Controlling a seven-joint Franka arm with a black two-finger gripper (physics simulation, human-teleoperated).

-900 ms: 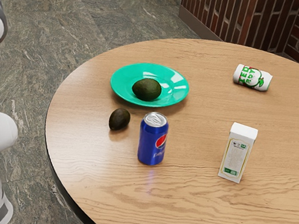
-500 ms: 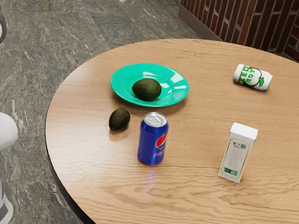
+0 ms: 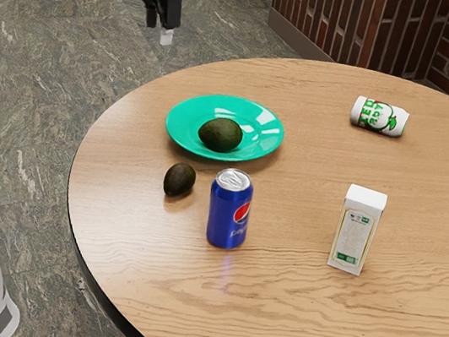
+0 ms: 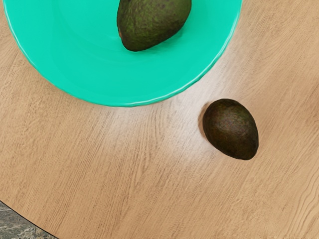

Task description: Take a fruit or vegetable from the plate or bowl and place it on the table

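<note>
The black gripper (image 3: 166, 36) hangs high at the top of the exterior view, above the plate's far side and apart from everything on the table. One dark green avocado (image 3: 221, 135) lies on the teal plate (image 3: 187, 116). A second, darker avocado (image 3: 179, 180) rests on the wooden table (image 3: 299, 208) beside the plate. In the wrist view, part of the avocado (image 4: 152, 22) on the plate (image 4: 89, 74) is cut off, while the other avocado (image 4: 231, 129) is whole on the wood.
A blue Pepsi can (image 3: 229, 210) stands upright close to the loose avocado. Toward the exterior view's right are a white carton (image 3: 357, 231), standing, and a white-and-green can (image 3: 379, 117) on its side. The table's curved edge (image 3: 80, 243) runs along the exterior view's left.
My gripper has come lower and toward the exterior view's left, and the arm has shifted with it. Both avocados, the plate and the other objects stay where they were.
</note>
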